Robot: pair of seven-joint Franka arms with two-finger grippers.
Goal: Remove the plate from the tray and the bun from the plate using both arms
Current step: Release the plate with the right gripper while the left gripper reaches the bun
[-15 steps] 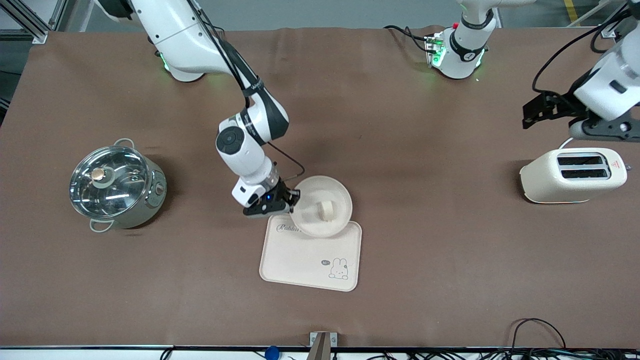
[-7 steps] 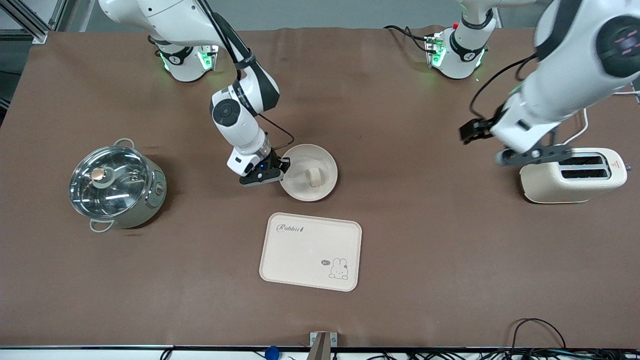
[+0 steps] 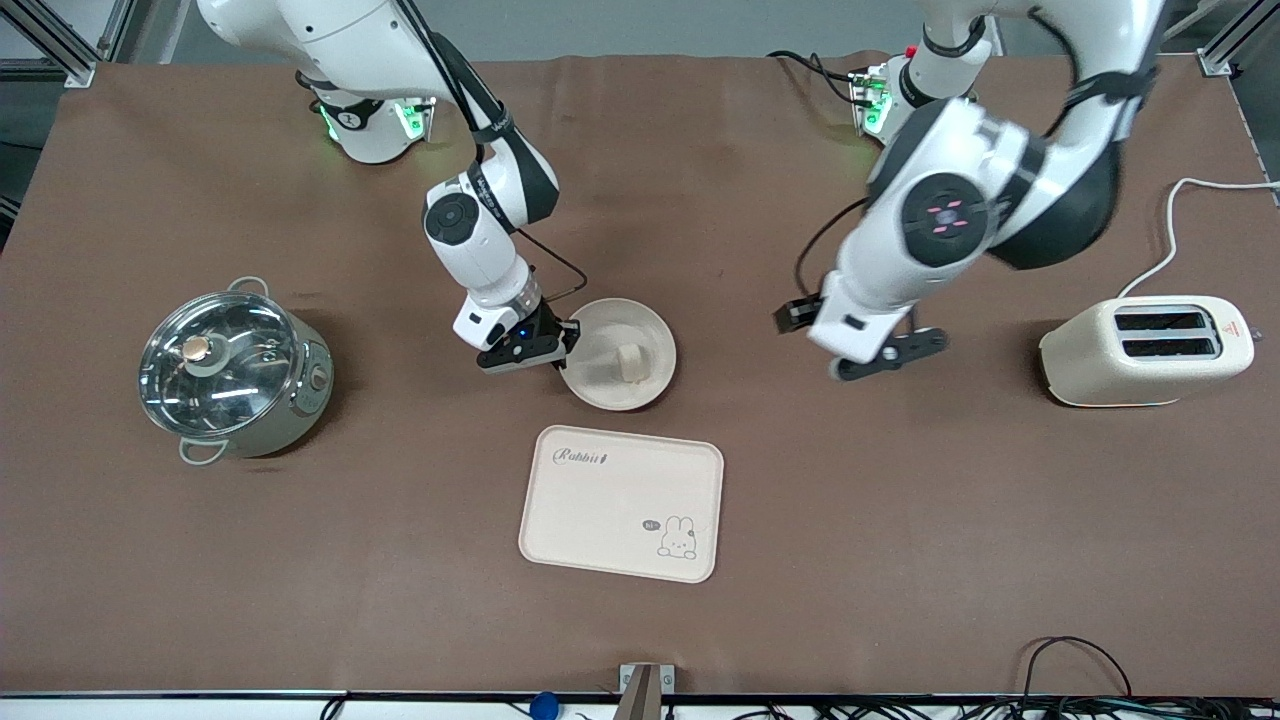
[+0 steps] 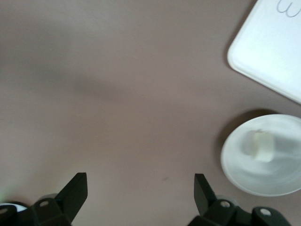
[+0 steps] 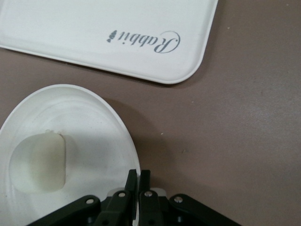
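Front view: right gripper (image 3: 558, 345) left of frame centre, fingers pinched on the rim of the plate (image 3: 618, 353). Plate on the brown table (image 3: 760, 520), just above the tray (image 3: 621, 516) in the frame and apart from it. Bun (image 3: 630, 362) in the plate, a little right of its middle. Left gripper (image 3: 885, 353) in the air over bare table, right of centre, between the plate and the toaster (image 3: 1146, 349); jaws spread, holding nothing. Pot (image 3: 233, 371) with glass lid at the left edge of the frame, well apart from everything else.

Left wrist view: two black fingertips (image 4: 75, 190) at the bottom corners, set wide apart, only brown cloth between them. Plate (image 4: 277, 179) at lower right with the bun (image 4: 260, 145) in it. Corner of the tray (image 4: 273, 52) at upper right.

Right wrist view: fingers (image 5: 133, 186) at bottom centre pressed together on the plate's (image 5: 94, 141) edge. Bun (image 5: 41, 161) at lower left, inside the plate. Tray (image 5: 94, 33) across the top, lettering upside down, clear of the plate.
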